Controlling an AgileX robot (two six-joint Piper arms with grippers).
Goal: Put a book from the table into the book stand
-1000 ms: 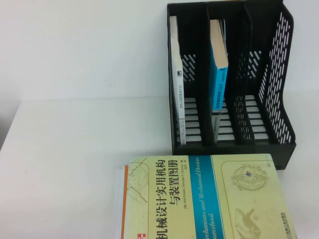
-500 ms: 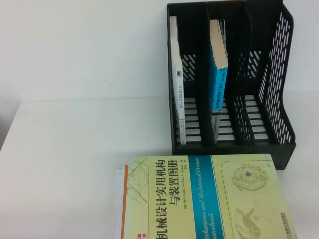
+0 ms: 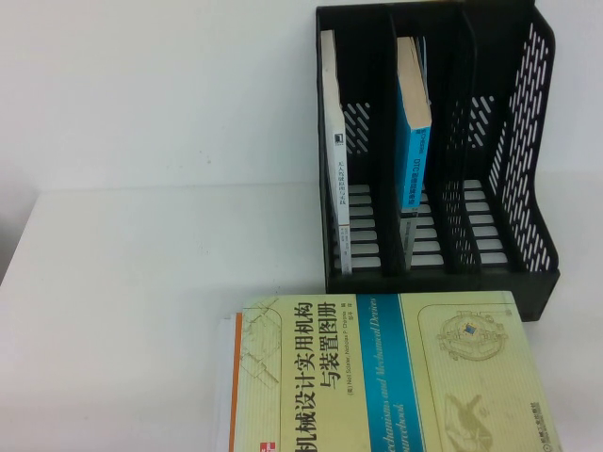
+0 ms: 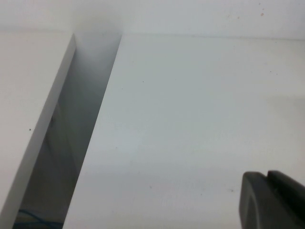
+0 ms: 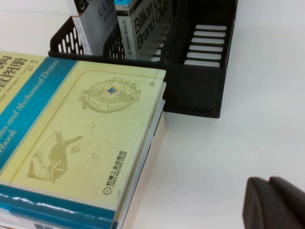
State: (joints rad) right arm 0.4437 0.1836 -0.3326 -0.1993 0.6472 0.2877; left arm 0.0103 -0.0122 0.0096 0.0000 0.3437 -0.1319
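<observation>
Your blue DTC book already stands upright in the middle compartment of the black book stand at the worktop's back, right of centre, so both the left tool and right tool hang clear, fingers together.

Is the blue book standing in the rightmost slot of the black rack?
No, the blue book stands in the middle slot of the rack; the rightmost slot is empty.
</observation>
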